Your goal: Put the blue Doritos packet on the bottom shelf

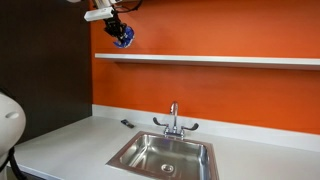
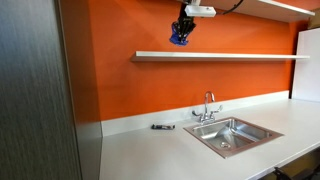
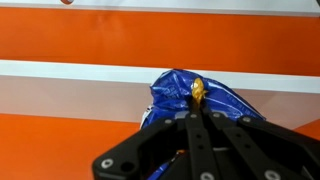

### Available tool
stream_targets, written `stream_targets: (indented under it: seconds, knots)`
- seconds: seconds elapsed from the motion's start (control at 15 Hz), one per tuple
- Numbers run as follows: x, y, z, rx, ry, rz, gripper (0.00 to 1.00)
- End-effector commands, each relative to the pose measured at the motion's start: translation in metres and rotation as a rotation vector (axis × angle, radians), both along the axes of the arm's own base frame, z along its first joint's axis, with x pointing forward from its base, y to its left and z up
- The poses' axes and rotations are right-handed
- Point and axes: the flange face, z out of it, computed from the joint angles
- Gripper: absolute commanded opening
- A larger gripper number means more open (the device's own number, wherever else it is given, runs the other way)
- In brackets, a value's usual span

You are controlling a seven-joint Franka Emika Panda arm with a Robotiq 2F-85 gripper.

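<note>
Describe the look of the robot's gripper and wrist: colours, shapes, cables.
The gripper is matte black, with angular linked bars and round pivot pins. In an exterior view a white block sits above it, with a dark cable.

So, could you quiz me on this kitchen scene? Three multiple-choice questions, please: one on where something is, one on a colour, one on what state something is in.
1. Where is the blue Doritos packet?
A) in the sink
B) lying on the counter
C) up in the air, higher than the white shelf

2. What colour is the wall behind the shelf?
A) orange
B) green
C) grey

3. How is the tool?
A) open, holding nothing
B) shut on the packet
C) shut on nothing

Answers:
1 C: both exterior views show the packet hanging above shelf level.
2 A: the wall is orange above and below the shelf.
3 B: the wrist view shows the tool pinched on the packet's top.
</note>
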Motion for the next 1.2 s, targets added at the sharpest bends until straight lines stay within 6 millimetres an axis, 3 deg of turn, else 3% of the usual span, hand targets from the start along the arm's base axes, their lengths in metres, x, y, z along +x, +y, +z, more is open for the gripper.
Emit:
stream_targets:
  seconds: [0.0,0.47,0.87,1.0,1.13]
  knots:
    - [0.038,-0.004,0.005,-0.017,0.019,-0.018,0.01]
    - [0.091,-0.016,-0.008,-0.012,0.03,-0.03,0.01]
    - [0.121,-0.022,-0.018,-0.015,0.04,-0.039,0.01]
    - [0.127,-0.026,-0.02,-0.016,0.042,-0.046,0.29]
    - [0.132,-0.031,-0.023,-0.015,0.044,-0.053,0.43]
